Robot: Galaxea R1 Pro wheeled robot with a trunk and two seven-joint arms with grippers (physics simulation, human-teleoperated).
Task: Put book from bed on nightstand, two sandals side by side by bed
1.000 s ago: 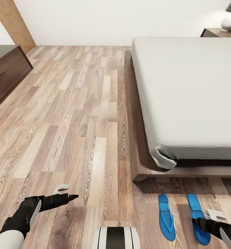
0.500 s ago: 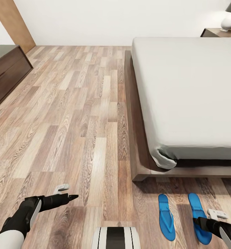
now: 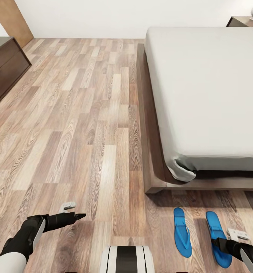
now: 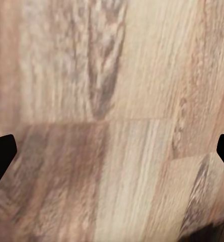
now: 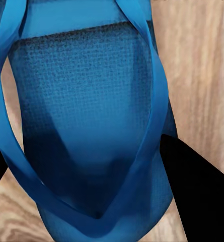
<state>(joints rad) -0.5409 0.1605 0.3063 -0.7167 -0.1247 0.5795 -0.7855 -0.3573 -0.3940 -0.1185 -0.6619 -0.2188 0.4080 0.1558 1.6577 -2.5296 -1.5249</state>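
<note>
Textured blue sandal, wood-plank floor

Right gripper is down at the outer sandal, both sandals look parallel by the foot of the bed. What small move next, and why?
Probably move the right gripper left, to bring the right sandal closer to the left one. Its fingers grip the sandal, which is held beside the left sandal, parallel and apart, next to the bed. That placement isn't done yet, and no book shows on the mattress.
</note>
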